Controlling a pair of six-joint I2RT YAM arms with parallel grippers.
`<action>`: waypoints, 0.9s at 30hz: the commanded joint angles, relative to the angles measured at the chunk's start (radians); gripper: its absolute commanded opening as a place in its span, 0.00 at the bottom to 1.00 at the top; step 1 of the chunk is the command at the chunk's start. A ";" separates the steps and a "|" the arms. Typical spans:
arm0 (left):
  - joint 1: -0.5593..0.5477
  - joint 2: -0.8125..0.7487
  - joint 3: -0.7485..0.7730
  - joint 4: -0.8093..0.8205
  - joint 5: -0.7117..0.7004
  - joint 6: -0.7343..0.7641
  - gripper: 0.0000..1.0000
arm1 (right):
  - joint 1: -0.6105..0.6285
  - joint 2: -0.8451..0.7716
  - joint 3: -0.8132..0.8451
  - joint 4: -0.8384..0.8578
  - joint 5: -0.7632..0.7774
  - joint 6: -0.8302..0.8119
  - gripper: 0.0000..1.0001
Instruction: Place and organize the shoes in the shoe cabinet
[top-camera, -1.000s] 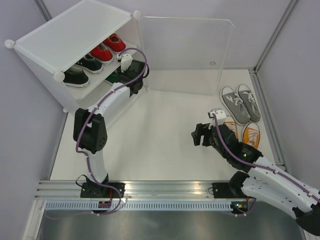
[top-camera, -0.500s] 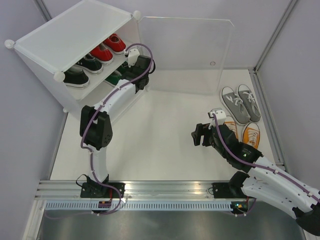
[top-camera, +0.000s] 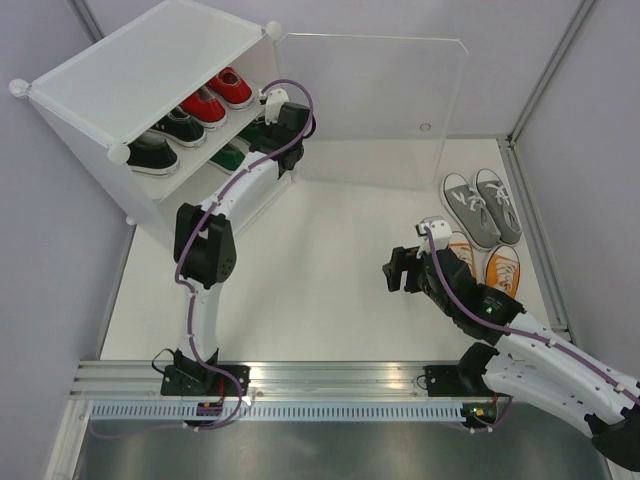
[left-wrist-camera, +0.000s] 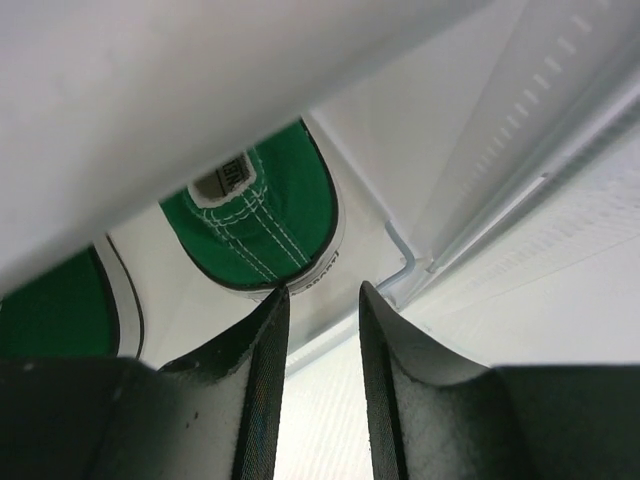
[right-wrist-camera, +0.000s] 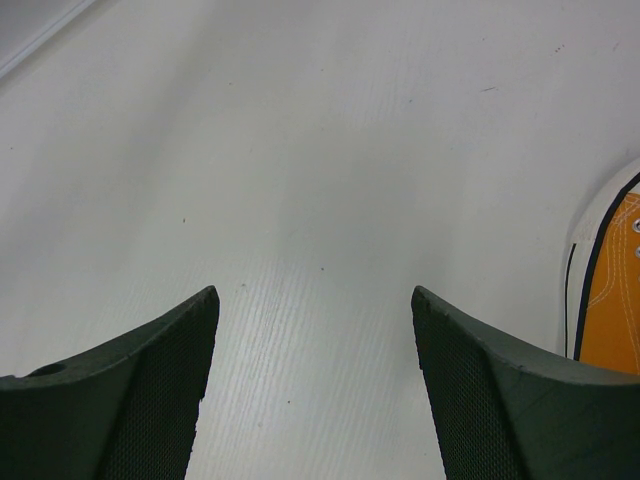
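Observation:
The white shoe cabinet (top-camera: 140, 75) stands at the back left with its clear door (top-camera: 380, 110) swung open. Red shoes (top-camera: 215, 95) and black shoes (top-camera: 165, 135) sit on its upper shelf. One shelf below is a green shoe (top-camera: 232, 155). My left gripper (top-camera: 272, 138) hovers at the cabinet's front right corner. In the left wrist view, the left gripper (left-wrist-camera: 322, 295) has a narrow empty gap, just outside the shelf with the green pair (left-wrist-camera: 265, 225). Grey shoes (top-camera: 482, 207) and orange shoes (top-camera: 485, 262) lie on the table at right. My right gripper (top-camera: 398, 272) is open beside them.
In the right wrist view, the right gripper (right-wrist-camera: 315, 295) points at bare white table (right-wrist-camera: 300, 150), with an orange shoe (right-wrist-camera: 610, 290) at the right edge. Grey walls close in the table on the left, back and right. The door panel stands upright behind the left arm.
My left gripper has moved right and slightly back, out from the middle shelf toward the cabinet's front right corner. The right arm has stayed still.

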 joint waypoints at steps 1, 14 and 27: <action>0.014 0.017 0.063 0.099 0.015 0.078 0.38 | 0.005 0.005 -0.004 0.023 0.014 0.003 0.82; -0.062 -0.299 -0.312 0.075 -0.064 -0.048 0.61 | 0.003 0.005 -0.004 0.026 0.006 0.003 0.82; 0.002 -0.376 -0.478 0.042 -0.215 -0.215 0.83 | 0.003 0.003 -0.005 0.026 -0.005 0.002 0.82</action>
